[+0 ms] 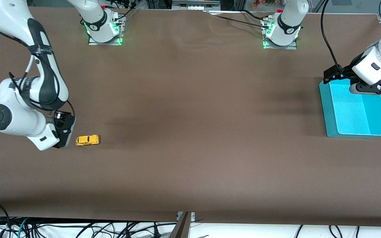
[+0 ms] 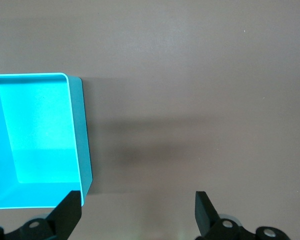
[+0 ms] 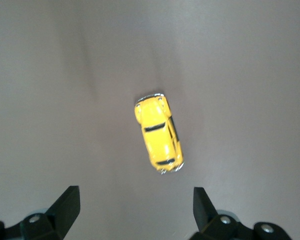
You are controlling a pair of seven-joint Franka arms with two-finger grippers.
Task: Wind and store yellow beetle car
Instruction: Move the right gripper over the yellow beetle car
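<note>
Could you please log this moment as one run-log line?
yellow beetle car: on table, ungrasped | right gripper: open beside it | left gripper: open, waiting over teal tray

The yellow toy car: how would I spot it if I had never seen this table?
Look along the brown table toward the right arm's end. Beside the open right gripper sits the yellow beetle car, tiny, rounded and dark-windowed, the only yellow thing there.

Teal tray (image 2: 82, 135): cut off by left wrist view's edge; in front view, one corner covered by left end effector (image 1: 364, 86).
Both end effectors: only fingertips (image 3: 67, 202) enter wrist views.
Yellow beetle car (image 3: 158, 132): clearly seen.
</note>
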